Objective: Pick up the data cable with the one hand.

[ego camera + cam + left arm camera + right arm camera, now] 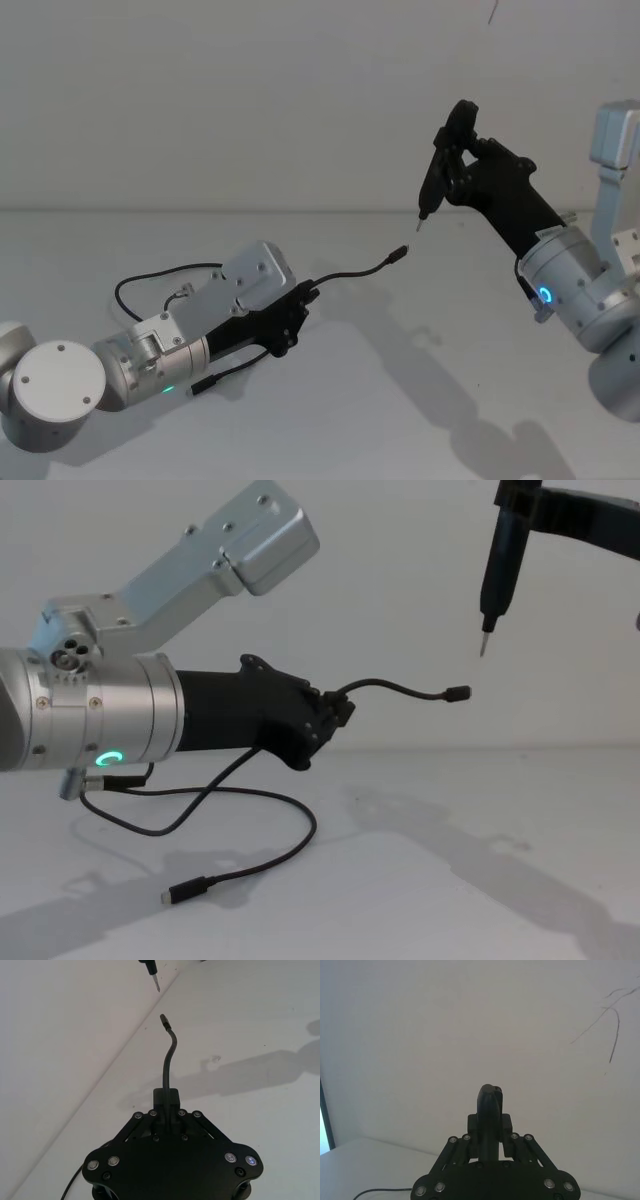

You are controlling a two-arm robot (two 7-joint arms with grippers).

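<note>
My left gripper (306, 297) is shut on the data cable (352, 269) close to one end, lifted above the table. The short free stretch curves out past the fingers to a small flat plug (458, 693). The same grip appears in the left wrist view, with the left gripper (166, 1099) clamped on the data cable (168, 1060). The rest of the cable hangs down and loops on the table, its other plug (185, 891) lying flat. My right gripper (457, 150) is raised at the right, shut on a slim black stick tool (432, 185) whose metal tip hangs just above the free plug.
The white table (420, 400) meets a white wall at its back edge. The cable's slack loop (130, 285) lies behind my left arm. There is open table surface under and in front of the right arm.
</note>
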